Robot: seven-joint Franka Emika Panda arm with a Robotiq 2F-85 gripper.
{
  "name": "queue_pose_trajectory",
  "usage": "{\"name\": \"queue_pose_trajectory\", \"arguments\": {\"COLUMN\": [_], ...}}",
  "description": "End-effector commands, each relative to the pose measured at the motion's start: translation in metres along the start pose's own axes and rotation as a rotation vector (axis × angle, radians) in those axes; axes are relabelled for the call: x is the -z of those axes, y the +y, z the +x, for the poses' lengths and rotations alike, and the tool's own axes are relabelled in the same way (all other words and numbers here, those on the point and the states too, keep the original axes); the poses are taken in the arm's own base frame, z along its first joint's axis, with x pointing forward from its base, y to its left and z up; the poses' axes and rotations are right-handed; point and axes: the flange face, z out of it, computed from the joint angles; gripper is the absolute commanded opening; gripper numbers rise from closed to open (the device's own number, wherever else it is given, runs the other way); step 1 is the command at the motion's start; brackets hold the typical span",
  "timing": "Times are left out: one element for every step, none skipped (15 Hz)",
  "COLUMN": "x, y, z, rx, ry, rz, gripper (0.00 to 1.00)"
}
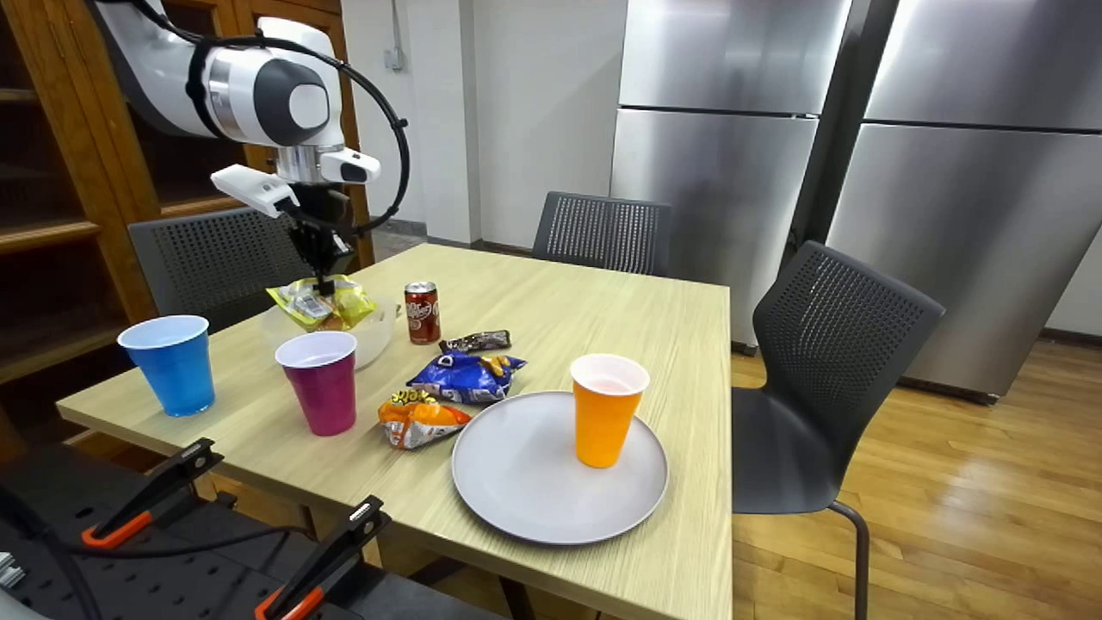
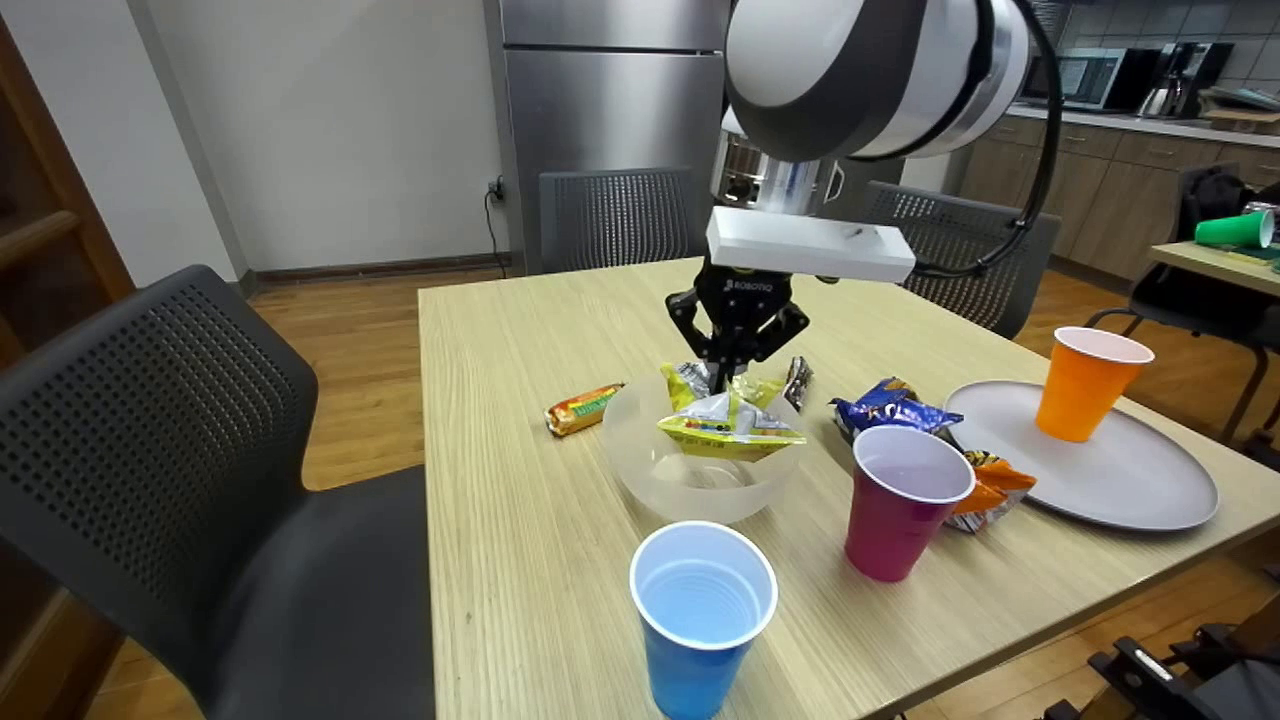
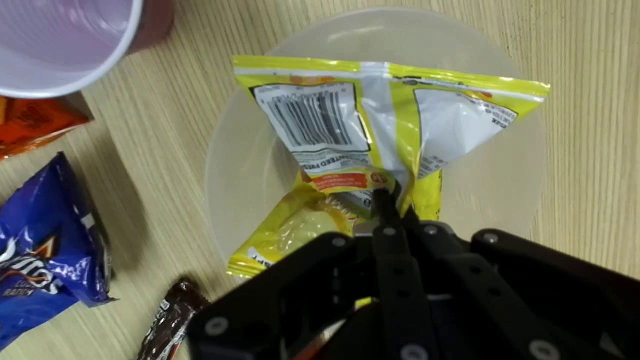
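The gripper is clamped tight on a pinched fold of the yellow snack bag over the frosted bowl, and because only that slick crumple appears held, the bag could slip free or its splayed ends could snag.

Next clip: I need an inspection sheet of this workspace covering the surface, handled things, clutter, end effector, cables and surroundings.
Surface: light wood-grain table, partly hidden by objects.
Handled things: yellow snack bag, pinched and creased, over or partly inside a translucent bowl; whether they touch is unclear.
Clutter: blue cup, magenta cup, soda can, blue snack bag, orange snack bag, dark wrapped bar and orange wrapped bar on the table; orange cup upright on a gray plate.
End effector: shut on the yellow snack bag, pointing down.
Cables: black cable looping beside the arm.
Surroundings: black chairs at the table, steel refrigerators beyond, wood floor.
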Motion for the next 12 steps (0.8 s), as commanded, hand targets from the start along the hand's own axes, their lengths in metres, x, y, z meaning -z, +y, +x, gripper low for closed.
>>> {"name": "queue_pose_trajectory", "arguments": {"x": [-0.011,-0.015,-0.020,-0.025,-0.029,-0.033,-0.037,-0.040,-0.043,-0.045,-0.047,-0.049], "y": [-0.004,-0.003,-0.001,0.001,0.004,0.006,0.009,0.010,0.012,0.013,0.014,0.014], "z": [0.018,0.019,0.021,0.023,0.024,0.025,0.026,0.027,0.027,0.026,0.025,0.024], "rx": [-0.004,-0.008,-0.014,-0.019,-0.024,-0.030,-0.038,-0.045,-0.050,-0.051,-0.053,-0.055], "ry": [-0.019,-0.022,-0.025,-0.028,-0.033,-0.039,-0.043,-0.049,-0.052,-0.054,-0.058,-0.061], "rz": [-0.003,-0.008,-0.014,-0.020,-0.028,-0.033,-0.037,-0.039,-0.039,-0.042,-0.043,-0.045], "gripper": [0.00,0.00,0.00,0.00,0.00,0.00,0.00,0.00,0.00,0.00,0.00,0.00]}}
